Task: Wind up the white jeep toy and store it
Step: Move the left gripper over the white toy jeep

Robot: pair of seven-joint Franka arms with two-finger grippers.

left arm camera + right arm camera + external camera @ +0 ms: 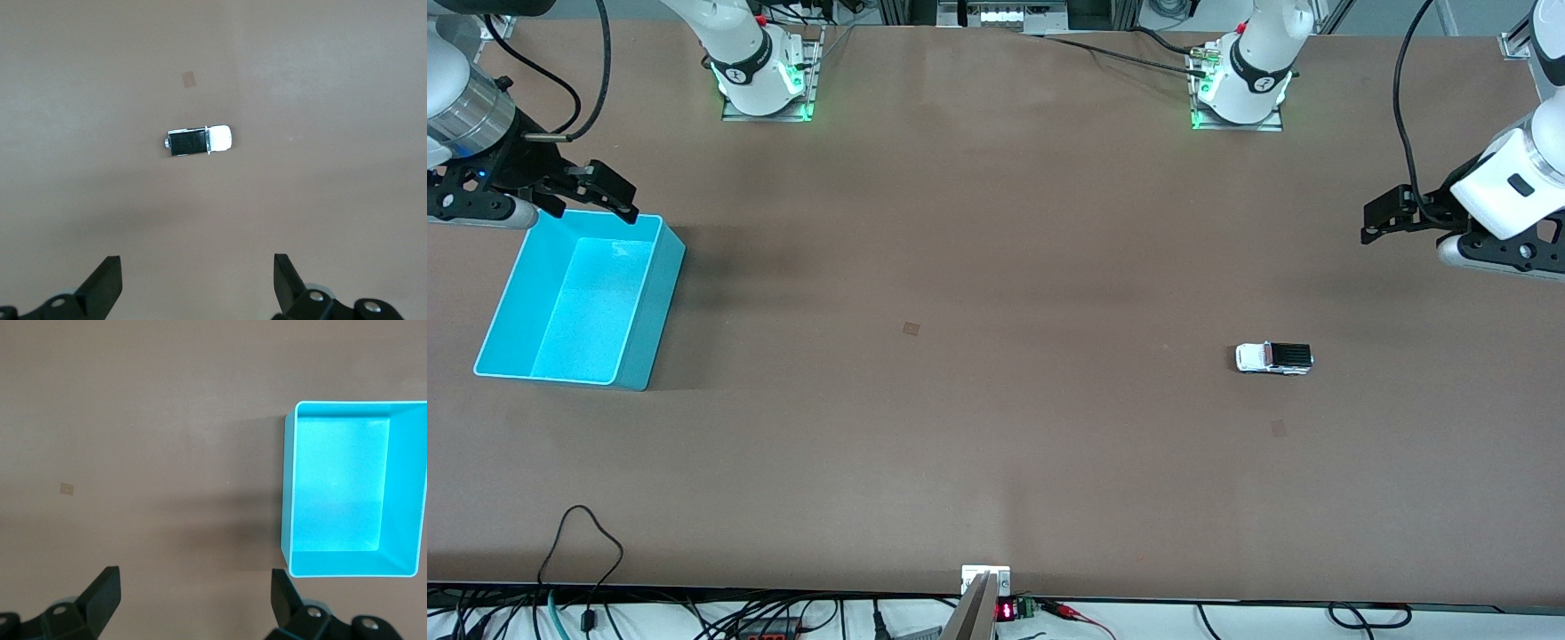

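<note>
Before the pick: both my grippers wait, fingers apart.
The tiny white jeep toy with black ribbed roof (pixel 1273 357) sits on the brown table (pixel 978 444) toward my left arm's end, untouched, well apart from the empty cyan plastic bin (pixel 649 302). My left gripper (pixel 1376 222) must descend onto it; my right gripper (pixel 615 201) hovers over bare table beside the bin.

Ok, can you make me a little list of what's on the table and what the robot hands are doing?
toy: white jeep toy, on its wheels on the table, toward the left arm's end
box: cyan bin, nothing in it, toward the right arm's end
left gripper: fingers open, holding nothing, up in the air over bare table at the left arm's end
right gripper: fingers open, holding nothing, over bare table beside the bin
toy stored yet: no, it sits apart from the bin
</note>
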